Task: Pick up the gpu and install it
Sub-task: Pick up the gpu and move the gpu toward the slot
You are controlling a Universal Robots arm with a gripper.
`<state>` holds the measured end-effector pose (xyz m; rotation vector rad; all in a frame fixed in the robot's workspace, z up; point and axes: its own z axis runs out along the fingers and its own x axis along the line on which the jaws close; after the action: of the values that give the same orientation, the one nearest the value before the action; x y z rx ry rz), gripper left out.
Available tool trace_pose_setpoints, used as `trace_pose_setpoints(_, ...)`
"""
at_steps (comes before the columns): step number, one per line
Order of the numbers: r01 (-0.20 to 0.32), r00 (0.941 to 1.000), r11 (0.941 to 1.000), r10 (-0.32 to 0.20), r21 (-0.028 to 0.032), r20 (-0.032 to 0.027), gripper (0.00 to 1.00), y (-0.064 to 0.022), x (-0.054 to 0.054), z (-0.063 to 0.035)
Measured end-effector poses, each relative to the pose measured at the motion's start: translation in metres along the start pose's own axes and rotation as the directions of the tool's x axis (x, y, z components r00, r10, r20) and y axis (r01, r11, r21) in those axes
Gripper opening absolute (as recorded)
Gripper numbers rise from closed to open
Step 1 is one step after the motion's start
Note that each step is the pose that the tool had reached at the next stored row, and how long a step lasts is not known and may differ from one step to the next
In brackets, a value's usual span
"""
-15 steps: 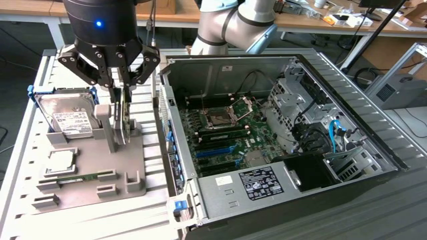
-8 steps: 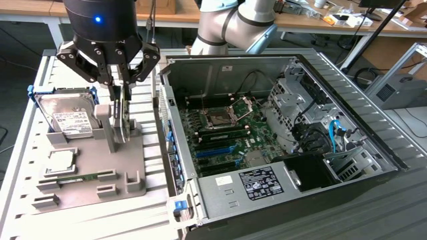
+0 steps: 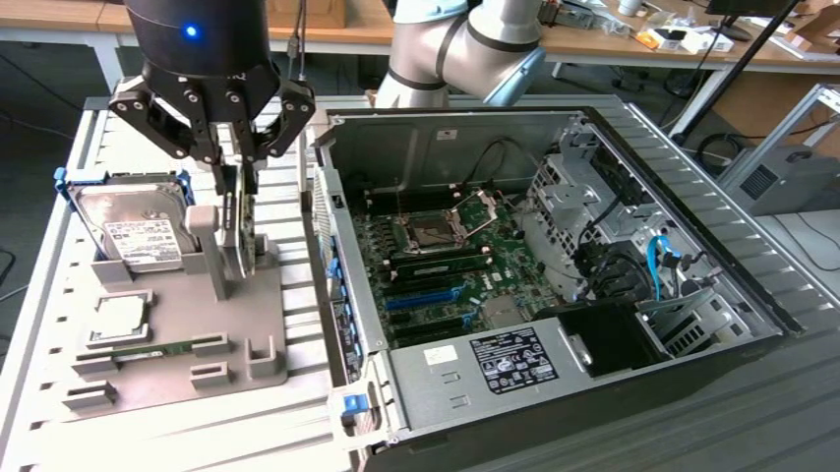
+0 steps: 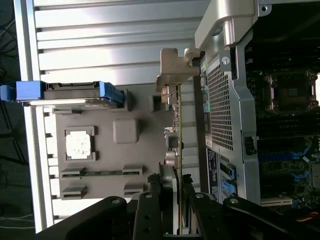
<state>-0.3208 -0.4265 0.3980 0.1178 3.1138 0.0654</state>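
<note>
Gripper at gpu — slatted table

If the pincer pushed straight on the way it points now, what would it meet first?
The thin brownish-green circuit card with a silver end bracket, standing on edge in the grey tray, directly in line. The pincer already grips it.

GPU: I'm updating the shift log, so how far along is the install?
Done: the gripper has closed on the card; the gpu stands on edge in its holder on the grey tray, outside the computer case. In hand: the gripper sits over the card's top edge. Left: lifting it out and seating it in an empty blue slot.
</note>
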Motion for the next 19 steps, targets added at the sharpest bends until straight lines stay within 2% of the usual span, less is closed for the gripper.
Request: trace_pose_setpoints(19,0.0,1.0,1.0,0.0,-0.0007,0.0,0.27,0.0004,-0.0002,-0.01)
